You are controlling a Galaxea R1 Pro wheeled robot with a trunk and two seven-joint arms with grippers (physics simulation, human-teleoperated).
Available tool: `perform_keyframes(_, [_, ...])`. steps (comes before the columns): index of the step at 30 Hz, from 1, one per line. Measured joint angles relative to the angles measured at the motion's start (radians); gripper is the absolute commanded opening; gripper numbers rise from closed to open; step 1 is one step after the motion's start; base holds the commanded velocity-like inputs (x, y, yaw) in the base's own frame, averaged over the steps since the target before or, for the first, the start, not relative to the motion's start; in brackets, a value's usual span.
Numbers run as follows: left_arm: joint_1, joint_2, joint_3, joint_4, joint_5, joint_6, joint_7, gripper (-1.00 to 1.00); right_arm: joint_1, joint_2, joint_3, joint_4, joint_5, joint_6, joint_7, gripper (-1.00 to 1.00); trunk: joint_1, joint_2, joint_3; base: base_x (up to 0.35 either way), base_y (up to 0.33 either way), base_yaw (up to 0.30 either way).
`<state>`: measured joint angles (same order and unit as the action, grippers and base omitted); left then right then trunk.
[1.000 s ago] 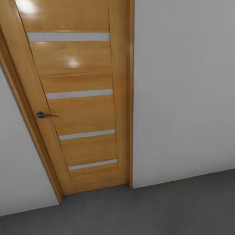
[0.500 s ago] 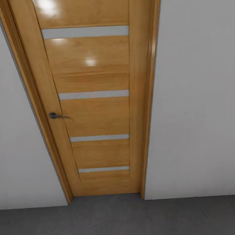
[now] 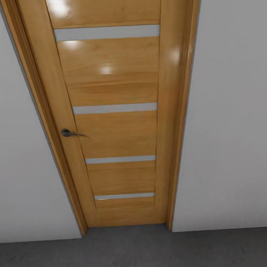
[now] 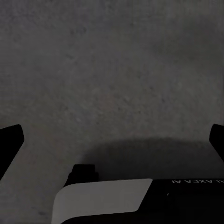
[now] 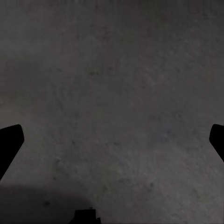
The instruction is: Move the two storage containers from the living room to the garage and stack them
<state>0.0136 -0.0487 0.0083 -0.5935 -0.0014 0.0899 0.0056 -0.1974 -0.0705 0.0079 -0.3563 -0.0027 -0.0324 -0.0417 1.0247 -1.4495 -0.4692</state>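
Note:
The two storage containers are out of view. I am in the garage, facing a wood-panelled door (image 3: 112, 111) set in a pale grey wall (image 3: 235, 124). The dark grey concrete floor (image 3: 155, 253) runs along the foot of the head view. My left gripper (image 4: 112, 140) hangs open over this floor, its dark fingertips (image 4: 9, 144) far apart with nothing between them. My right gripper (image 5: 112, 140) is open too, its fingertips (image 5: 9, 140) spread wide over bare concrete.
The door is closed, with a dark lever handle (image 3: 71, 133) on its left side and several pale horizontal strips. Part of my own white and black body (image 4: 107, 200) shows in the left wrist view, casting a shadow on the floor.
The whole head view has shifted: the door now sits further right, more centred and squarer to me, so the camera has moved. Nothing was taken hold of or let go.

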Motion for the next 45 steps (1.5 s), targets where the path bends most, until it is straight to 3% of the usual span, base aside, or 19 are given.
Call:
perform_keyframes(31, [0.000, 0.003, 0.000, 0.000, 0.000, 0.002, 0.000, 1.00, 0.000, 0.000, 0.000, 0.006, -0.001, 0.000, 0.000, 1.00, 0.000, 0.000, 0.000, 0.197, 0.156, 0.000])
perform_keyframes(39, [0.000, 0.003, 0.003, 0.000, 0.000, -0.001, 0.000, 1.00, 0.004, 0.008, -0.001, 0.101, 0.001, -0.002, -0.001, 1.00, 0.000, 0.000, 0.000, 0.004, 0.003, 0.000])
perform_keyframes(42, [0.000, 0.003, 0.012, 0.000, 0.000, -0.002, 0.000, 1.00, 0.010, 0.010, -0.001, 0.183, 0.002, -0.063, 0.002, 1.00, 0.000, 0.000, 0.000, 0.000, 0.000, 0.000])
perform_keyframes(45, [0.000, 0.003, 0.015, 0.000, 0.000, -0.006, 0.000, 1.00, 0.013, 0.010, -0.001, 0.320, 0.003, -0.243, 0.006, 1.00, 0.000, 0.000, 0.000, 0.000, 0.000, 0.000])
